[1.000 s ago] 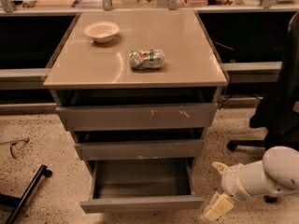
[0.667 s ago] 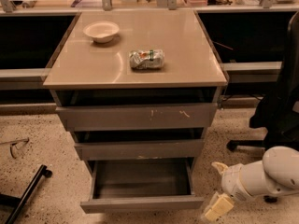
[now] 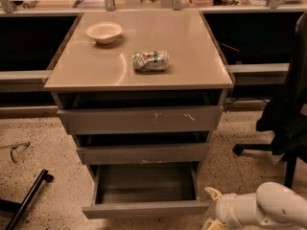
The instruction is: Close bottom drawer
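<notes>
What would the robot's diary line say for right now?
step: close bottom drawer | bottom drawer: pulled out, nothing seen inside | gripper: open, low by drawer's front right corner | contact: cannot tell

- bottom drawer (image 3: 146, 208): plain grey front, grey inside
- top drawer (image 3: 139, 120): grey, white scratch marks
- cabinet top (image 3: 96, 66): glossy beige
- bowl (image 3: 103, 32): cream
- crumpled can (image 3: 150, 61): silver, green touches
- floor (image 3: 48, 147): speckled beige
- gripper (image 3: 210, 209), low right by the bottom drawer's corner: pale yellow, fingers apart
</notes>
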Controlling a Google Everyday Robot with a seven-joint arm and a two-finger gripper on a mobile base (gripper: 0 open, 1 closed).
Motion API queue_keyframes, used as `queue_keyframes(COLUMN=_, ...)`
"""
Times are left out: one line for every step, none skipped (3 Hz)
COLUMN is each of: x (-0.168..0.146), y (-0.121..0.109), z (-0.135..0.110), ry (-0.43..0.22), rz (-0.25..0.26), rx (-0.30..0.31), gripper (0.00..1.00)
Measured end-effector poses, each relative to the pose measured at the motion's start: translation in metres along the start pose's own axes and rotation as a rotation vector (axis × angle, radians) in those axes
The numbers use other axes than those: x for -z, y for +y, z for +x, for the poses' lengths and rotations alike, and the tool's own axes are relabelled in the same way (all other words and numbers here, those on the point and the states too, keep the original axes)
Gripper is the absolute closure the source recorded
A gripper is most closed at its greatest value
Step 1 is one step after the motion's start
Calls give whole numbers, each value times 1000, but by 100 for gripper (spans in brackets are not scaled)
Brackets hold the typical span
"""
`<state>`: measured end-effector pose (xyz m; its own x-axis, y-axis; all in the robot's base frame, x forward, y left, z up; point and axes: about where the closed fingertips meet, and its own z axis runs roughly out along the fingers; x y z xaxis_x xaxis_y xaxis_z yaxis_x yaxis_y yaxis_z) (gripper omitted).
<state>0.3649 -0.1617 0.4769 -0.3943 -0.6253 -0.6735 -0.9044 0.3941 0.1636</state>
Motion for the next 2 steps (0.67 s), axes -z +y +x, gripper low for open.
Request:
queue_keyframes(x=-53, y=11, z=29, ry=-97, rz=-53, rx=-11, gripper=0)
queue_keyframes(x=-109, y=20, z=50, ry=-178, rz=-140, rx=-12, gripper=0)
